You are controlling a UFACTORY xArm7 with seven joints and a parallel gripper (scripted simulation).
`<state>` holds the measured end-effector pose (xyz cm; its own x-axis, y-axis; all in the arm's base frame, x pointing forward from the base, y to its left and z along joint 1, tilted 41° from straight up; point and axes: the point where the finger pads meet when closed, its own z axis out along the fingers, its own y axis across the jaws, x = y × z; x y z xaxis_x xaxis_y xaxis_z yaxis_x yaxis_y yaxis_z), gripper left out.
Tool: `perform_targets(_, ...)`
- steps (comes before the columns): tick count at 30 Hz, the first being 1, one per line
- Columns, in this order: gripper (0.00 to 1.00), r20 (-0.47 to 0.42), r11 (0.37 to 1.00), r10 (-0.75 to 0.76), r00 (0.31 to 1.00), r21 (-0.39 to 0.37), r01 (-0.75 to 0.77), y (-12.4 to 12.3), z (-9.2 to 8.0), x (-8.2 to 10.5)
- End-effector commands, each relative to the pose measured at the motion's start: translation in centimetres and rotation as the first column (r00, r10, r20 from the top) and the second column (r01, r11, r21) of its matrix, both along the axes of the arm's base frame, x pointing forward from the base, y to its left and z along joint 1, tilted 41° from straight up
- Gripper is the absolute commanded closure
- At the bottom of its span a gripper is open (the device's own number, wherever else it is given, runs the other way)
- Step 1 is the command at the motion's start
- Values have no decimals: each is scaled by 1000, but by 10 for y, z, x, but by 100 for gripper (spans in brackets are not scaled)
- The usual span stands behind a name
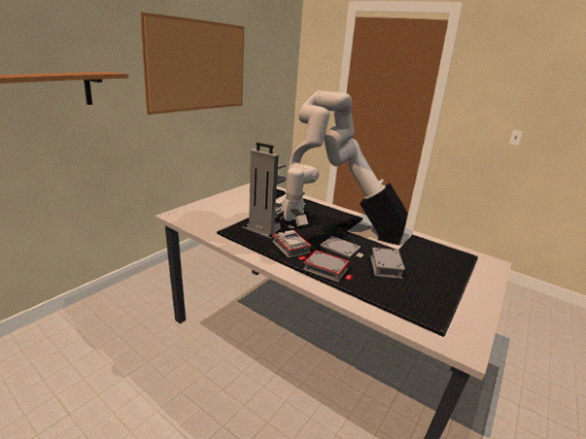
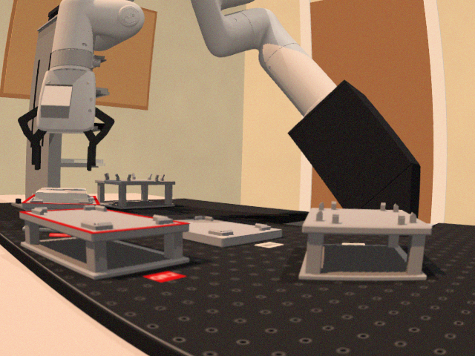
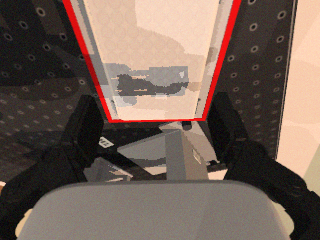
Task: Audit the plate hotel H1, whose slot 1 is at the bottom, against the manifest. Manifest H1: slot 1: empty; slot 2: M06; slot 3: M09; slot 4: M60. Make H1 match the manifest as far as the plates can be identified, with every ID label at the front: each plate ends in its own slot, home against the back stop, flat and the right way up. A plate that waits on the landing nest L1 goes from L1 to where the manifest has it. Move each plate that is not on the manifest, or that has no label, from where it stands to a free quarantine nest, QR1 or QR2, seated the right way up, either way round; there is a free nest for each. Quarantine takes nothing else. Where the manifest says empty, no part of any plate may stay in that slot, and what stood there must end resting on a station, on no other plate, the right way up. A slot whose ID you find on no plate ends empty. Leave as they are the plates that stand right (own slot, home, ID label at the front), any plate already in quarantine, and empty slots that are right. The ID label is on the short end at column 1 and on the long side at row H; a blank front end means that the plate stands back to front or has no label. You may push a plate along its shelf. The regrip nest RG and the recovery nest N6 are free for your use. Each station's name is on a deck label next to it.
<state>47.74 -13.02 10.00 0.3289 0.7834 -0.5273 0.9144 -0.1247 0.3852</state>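
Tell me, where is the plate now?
In the exterior view the plate sits at far left on the farther red-edged nest, just in front of the hotel. The open gripper hangs above it, apart.

A pale plate (image 2: 60, 194) lies flat on the far red-edged quarantine nest (image 2: 27, 199), below my tool (image 2: 63, 155), whose fingers stand wide apart and above it, not touching. The near red-edged quarantine nest (image 2: 126, 226) holds no plate. The plate hotel (image 1: 262, 190) stands upright at the worktop's left end.
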Motion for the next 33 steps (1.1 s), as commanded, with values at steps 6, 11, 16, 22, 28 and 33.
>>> perform_targets(6,0,2,1000,2,1000,0,-2,7,8,-1)
perform_targets(11,0,2,1000,2,1000,0,-2,12,15,-3)
perform_targets(16,0,2,1000,2,1000,0,-2,17,21,-5)
perform_targets(22,0,2,1000,2,1000,0,-2,22,27,-7)
perform_targets(28,0,2,1000,2,1000,0,-2,27,33,-9)
perform_targets(33,0,2,1000,2,1000,0,-2,27,33,-9)
